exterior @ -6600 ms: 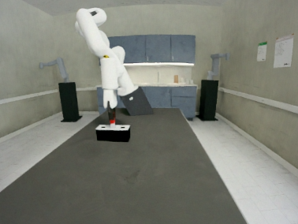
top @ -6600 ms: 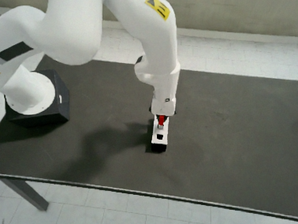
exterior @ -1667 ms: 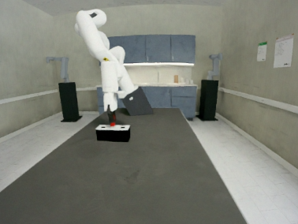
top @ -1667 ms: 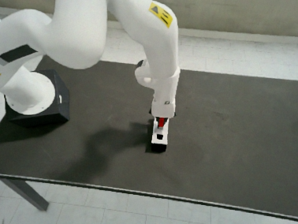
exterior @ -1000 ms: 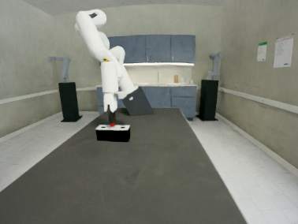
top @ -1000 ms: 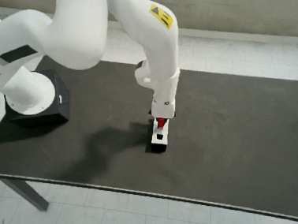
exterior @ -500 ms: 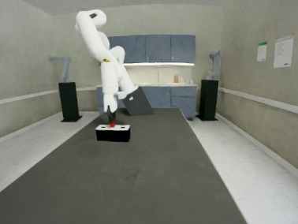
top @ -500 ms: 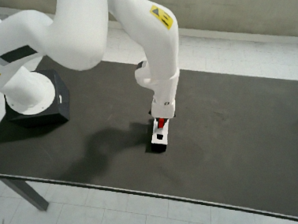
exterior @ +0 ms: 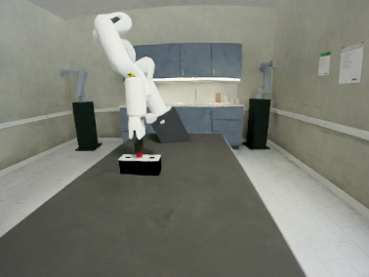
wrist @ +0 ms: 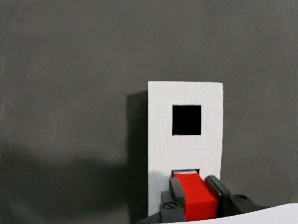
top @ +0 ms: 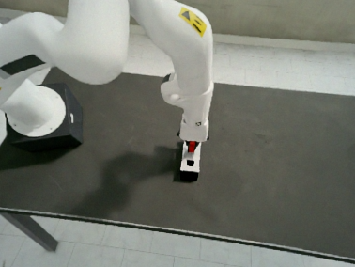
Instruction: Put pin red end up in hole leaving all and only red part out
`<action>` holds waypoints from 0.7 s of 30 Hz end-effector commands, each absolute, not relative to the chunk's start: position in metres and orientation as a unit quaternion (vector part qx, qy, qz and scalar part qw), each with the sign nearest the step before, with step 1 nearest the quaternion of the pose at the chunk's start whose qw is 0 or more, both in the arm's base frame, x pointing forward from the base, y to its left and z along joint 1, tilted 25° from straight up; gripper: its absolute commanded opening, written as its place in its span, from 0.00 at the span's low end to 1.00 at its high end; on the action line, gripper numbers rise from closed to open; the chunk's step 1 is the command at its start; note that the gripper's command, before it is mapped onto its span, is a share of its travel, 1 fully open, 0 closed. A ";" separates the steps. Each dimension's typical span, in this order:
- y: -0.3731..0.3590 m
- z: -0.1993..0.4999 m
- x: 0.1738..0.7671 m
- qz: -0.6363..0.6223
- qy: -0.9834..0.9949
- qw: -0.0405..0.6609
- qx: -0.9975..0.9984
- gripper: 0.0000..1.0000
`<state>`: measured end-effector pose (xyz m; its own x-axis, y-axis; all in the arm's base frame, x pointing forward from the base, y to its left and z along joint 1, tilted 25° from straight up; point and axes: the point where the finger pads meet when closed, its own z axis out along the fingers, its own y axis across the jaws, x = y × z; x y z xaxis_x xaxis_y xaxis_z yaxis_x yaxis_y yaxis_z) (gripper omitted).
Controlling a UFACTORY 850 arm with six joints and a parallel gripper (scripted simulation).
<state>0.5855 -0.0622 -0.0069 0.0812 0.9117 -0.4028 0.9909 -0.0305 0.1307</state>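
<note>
The pincer is clamped on the red-topped pin! It's upright at the middle hole of the white-topped block on the desk.

Red-ended pin lower, sunk further into block; claw, too, lower (alongside it)
</note>
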 end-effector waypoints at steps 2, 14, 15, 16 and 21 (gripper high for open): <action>-0.063 -0.007 0.586 -0.103 0.670 0.191 0.710 0.00; -0.063 -0.007 0.586 -0.103 0.670 0.191 0.710 0.00; -0.063 -0.007 0.586 -0.103 0.670 0.191 0.710 0.00; -0.064 -0.011 0.587 -0.103 0.669 0.191 0.711 0.00; -0.064 -0.011 0.587 -0.103 0.669 0.191 0.711 0.00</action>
<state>0.5859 -0.0637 -0.0104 0.0820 0.9116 -0.4027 0.9909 -0.0314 0.1308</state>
